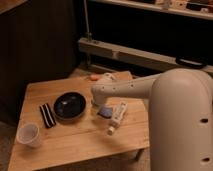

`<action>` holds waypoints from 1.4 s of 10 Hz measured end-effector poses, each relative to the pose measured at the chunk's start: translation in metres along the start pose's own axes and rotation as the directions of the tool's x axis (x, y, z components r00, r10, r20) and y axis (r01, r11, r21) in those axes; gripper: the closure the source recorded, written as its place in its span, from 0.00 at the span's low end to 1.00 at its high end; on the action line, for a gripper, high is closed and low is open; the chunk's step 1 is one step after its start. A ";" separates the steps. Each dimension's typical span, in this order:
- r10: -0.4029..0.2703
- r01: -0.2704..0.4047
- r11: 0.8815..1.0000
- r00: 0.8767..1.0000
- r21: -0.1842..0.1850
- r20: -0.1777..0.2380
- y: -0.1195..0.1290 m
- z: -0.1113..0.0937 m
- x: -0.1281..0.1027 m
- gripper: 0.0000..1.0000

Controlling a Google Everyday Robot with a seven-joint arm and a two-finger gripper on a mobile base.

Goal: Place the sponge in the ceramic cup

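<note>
Wooden table (75, 145) in a dark room; hand (99, 103) over the sponge (105, 112).

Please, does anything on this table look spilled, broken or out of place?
Nothing looks spilled or broken. Only the white tube lies flat and slanted beside the small blue sponge. The white ceramic cup stands upright. The gripper is low between the dark round bowl and the sponge.

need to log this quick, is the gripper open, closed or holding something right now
gripper: cannot be told; it is down right beside the blue sponge, which lies on the table
</note>
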 end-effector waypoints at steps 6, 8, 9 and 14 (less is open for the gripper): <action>-0.025 0.024 0.999 1.000 -0.031 -0.018 -0.019 0.011 0.011 0.35; -0.034 0.033 0.999 0.999 -0.042 -0.023 -0.013 0.016 0.011 0.35; -0.040 0.039 0.998 0.999 -0.046 -0.028 -0.010 0.017 0.010 0.35; -0.022 0.019 0.998 0.998 -0.057 -0.061 -0.002 0.027 0.012 0.38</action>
